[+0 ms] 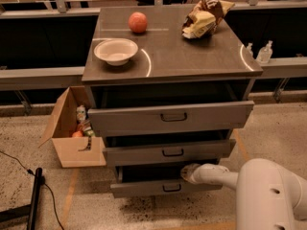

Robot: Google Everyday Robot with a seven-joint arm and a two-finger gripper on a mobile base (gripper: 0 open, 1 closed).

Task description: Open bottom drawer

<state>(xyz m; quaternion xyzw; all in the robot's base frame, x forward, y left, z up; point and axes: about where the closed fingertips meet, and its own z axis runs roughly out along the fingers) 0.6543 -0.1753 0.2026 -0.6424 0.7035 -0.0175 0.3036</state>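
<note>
Our arm [218, 175] reaches in low from four o'clock, pointing steeply down, pincer [188, 172] at the partly open bottom drawer [144, 189]; its grip we cannot tell.

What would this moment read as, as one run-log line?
bottom drawer: partly pulled out | gripper: at its top edge, right of centre | middle drawer and top drawer: ajar

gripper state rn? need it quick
Gripper: state cannot be told; it sits at the top edge of the bottom drawer, which stands partly out.
</note>
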